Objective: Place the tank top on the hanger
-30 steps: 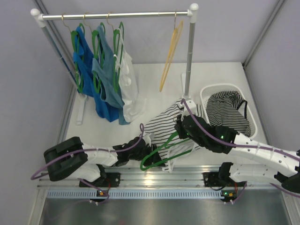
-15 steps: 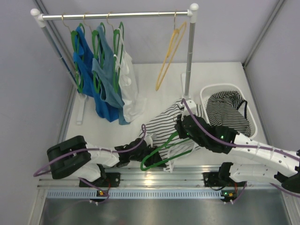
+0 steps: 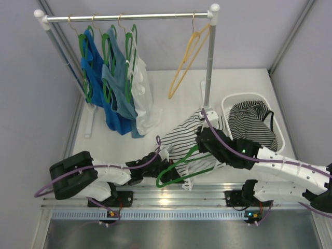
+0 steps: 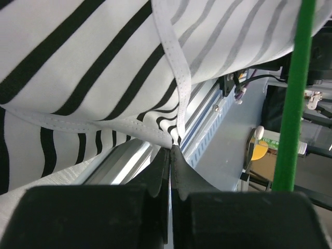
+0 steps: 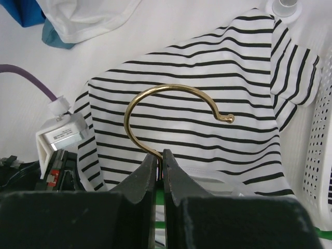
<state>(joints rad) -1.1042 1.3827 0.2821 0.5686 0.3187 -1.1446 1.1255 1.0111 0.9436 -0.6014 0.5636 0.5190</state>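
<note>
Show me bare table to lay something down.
Free: table under the yellow hanger, between white top and rack post; also in front of the blue tops. Crowded: tank top and green hanger at the near edge.

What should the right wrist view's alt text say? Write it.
The right gripper is shut on the stem of a brassy hanger hook, above the striped tank top lying on a white table. A perforated white basket stands at the right edge.

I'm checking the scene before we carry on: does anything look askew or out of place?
The yellow hanger on the rail hangs slanted, its lower end pointing left, while the clothes beside it hang straight down. Nothing looks spilled or damaged.
</note>
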